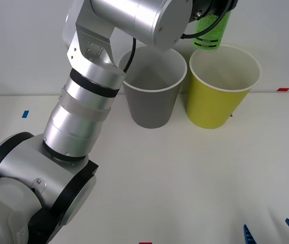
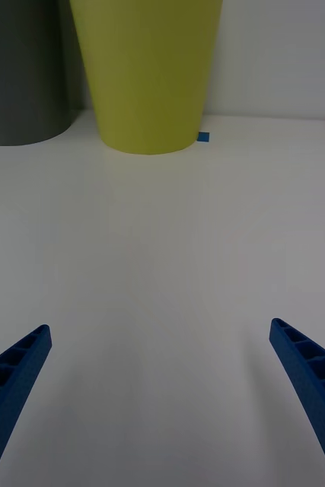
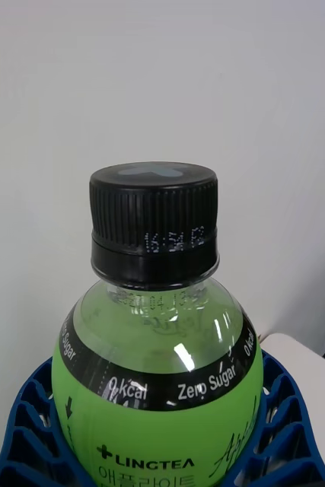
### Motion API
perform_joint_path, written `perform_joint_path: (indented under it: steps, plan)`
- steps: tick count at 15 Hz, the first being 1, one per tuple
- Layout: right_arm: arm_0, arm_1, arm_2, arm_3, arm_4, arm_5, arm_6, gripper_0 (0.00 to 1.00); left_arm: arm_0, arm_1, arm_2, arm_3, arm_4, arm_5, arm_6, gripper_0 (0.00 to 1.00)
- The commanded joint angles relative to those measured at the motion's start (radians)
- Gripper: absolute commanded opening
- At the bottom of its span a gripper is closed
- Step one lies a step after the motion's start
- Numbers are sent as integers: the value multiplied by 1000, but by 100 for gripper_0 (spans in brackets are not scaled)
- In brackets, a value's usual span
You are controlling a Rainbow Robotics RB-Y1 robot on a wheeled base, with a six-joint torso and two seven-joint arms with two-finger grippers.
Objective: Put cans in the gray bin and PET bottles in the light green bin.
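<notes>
Green bottle (image 1: 213, 31): up in the air at the far side of the table, hanging right over the back rim of the lime bin, base pointing down toward its mouth.
Bottle close up (image 3: 158, 365): black ribbed screw cap, clear shoulder, a black band reading "Zero Sugar", bright green label below.
Left gripper (image 3: 158, 449): blue ribbed fingers (image 3: 29, 426) wrapped round the bottle's body on both sides, clamped tight on the label.
Left arm: big silver arm rises from the near left corner, bends at the elbow up top and stretches across above the gray bin to reach over the lime one.
Lime bin (image 1: 220, 104): standing upright on the white table (image 1: 185, 178), white rim, open mouth, right of the gray one.
Gray bin (image 1: 152, 104): upright just beside the lime bin, rims close together, partly behind the silver arm.
Right gripper (image 1: 274, 235): parked low at the near right corner of the table, blue fingers spread wide apart, nothing between them.
From the right wrist: lime bin (image 2: 147, 76) and gray bin (image 2: 21, 72) stand side by side well ahead, with bare table between them and the fingertips (image 2: 17, 365).
</notes>
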Motion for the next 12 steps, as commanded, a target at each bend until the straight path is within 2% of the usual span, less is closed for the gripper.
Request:
perform_joint_path:
  steps: [1,3,4,10,12]
  plan:
    - [0,0,0,0,0,0,0,100,0,0,-8,150,9,-198,-14,0]
    - [0,0,0,0,0,0,0,100,0,0,-23,243,20,-330,-31,0]
    - [0,0,0,0,0,0,0,100,0,0,-42,262,20,-359,-34,0]
    - [0,0,0,0,0,0,0,100,0,0,-134,292,28,-397,-24,0]
    - [0,0,0,0,0,0,0,100,0,0,-137,294,31,-405,-31,0]
